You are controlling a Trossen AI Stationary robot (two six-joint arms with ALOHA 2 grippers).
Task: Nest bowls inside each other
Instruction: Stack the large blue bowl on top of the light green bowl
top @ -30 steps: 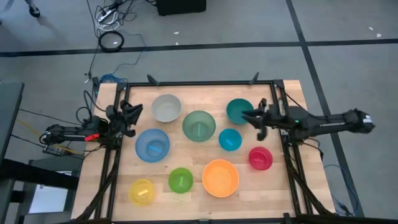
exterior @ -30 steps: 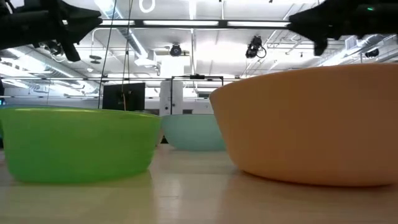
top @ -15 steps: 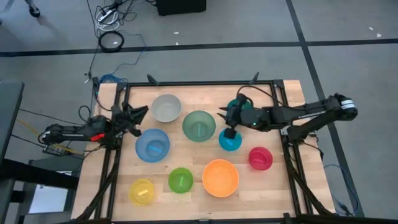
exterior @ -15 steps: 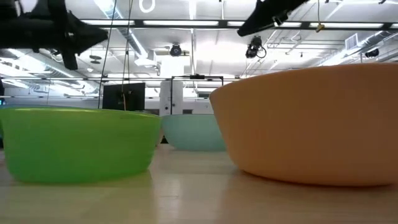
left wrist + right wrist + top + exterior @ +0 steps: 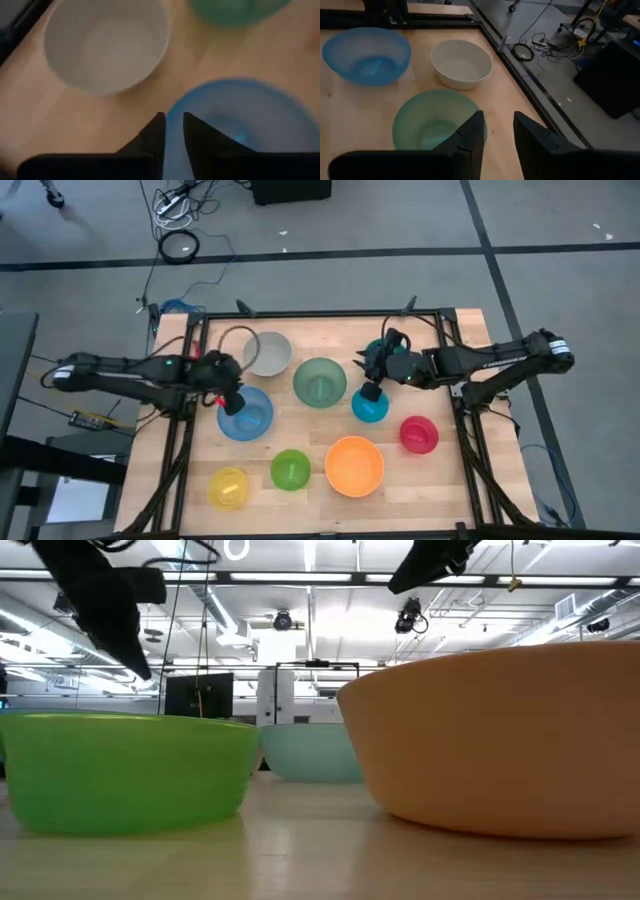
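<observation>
Nine bowls stand apart, each on its base on the wooden table: white (image 5: 267, 352), pale green (image 5: 320, 382), teal (image 5: 383, 352), blue (image 5: 247, 415), cyan (image 5: 370, 407), pink-red (image 5: 419, 434), orange (image 5: 354, 466), lime green (image 5: 290, 469) and yellow (image 5: 227, 488). My left gripper (image 5: 172, 131) hovers over the blue bowl's (image 5: 240, 120) far-left rim, tipped down, open by a narrow gap with nothing in it. My right gripper (image 5: 497, 127) is open above the space between the teal, cyan and pale green (image 5: 435, 125) bowls. It points toward the table's left. Its arm hides part of the teal bowl.
A black frame (image 5: 320, 315) runs along the table's far, left and right edges. Bare wood shows between the bowls, widest at the near right corner (image 5: 440, 490). In the low view the lime green bowl (image 5: 125, 770) and orange bowl (image 5: 500, 740) fill the foreground.
My left gripper has swung from the table's left edge toward the blue bowl and tipped steeply down over its rim. My right gripper has gone toward the table's left, from over the teal bowl to beside the cyan one, then held. No bowl has moved.
</observation>
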